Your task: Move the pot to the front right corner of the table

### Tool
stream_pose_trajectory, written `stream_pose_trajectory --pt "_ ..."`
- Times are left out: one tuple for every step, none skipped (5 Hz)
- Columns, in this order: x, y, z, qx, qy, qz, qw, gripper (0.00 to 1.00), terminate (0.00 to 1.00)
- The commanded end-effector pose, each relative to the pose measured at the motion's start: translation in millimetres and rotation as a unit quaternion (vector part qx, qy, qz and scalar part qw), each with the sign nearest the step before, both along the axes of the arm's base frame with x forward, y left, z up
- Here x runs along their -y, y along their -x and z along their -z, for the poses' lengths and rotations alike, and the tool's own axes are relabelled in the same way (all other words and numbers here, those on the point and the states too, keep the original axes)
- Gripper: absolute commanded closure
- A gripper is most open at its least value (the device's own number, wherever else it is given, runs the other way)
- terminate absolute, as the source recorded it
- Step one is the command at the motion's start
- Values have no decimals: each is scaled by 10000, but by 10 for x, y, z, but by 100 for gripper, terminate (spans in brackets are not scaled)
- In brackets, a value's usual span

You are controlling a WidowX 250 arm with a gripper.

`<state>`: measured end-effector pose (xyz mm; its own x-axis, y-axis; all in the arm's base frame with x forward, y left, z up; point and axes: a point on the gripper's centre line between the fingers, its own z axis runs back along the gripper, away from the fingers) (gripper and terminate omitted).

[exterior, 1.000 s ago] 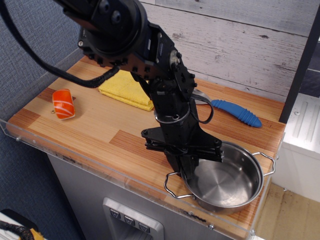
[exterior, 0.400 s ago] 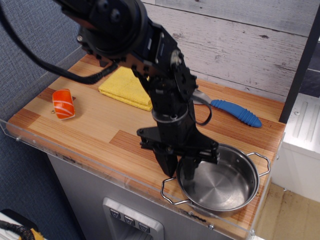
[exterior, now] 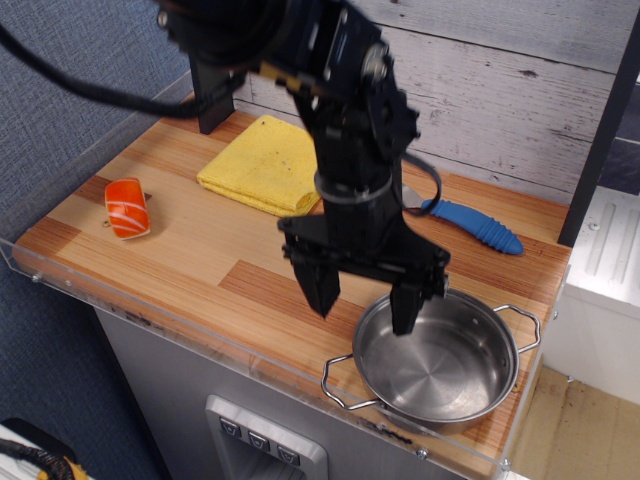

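We see that the gripper point(exterior: 364, 305) has risen since the earlier frame: its fingers, then straddling the near-left wall of the pot point(exterior: 437, 358), now hang above that rim, spread wide and holding nothing. The pot has not shifted in the last moment; it sits at the front right corner of the table point(exterior: 190, 260), close against the clear rim.

The pot is shallow, round, shiny steel, with two thin wire loop handles. The tabletop is striped wood planks, light and reddish-brown.

Besides the one pot we count one folded yellow cloth point(exterior: 264, 165) at the back, one orange-and-white striped piece point(exterior: 127, 207) at the left, and one ribbed blue handle point(exterior: 473, 225) behind the pot, well apart from it.
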<state>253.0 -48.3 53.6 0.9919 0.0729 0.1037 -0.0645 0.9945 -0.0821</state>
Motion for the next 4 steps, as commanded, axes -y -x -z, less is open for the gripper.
stream_pose_trajectory --pt "8 -109 -395 -46 -491 533 9974 0 0" --pt "-188 -145 -478 37 -608 640 9961 0 0" --pt "-442 -34 -498 -175 -724 322 9967 0 0" --pt "-662 213 -531 -228 -726 -21 9971 0 0"
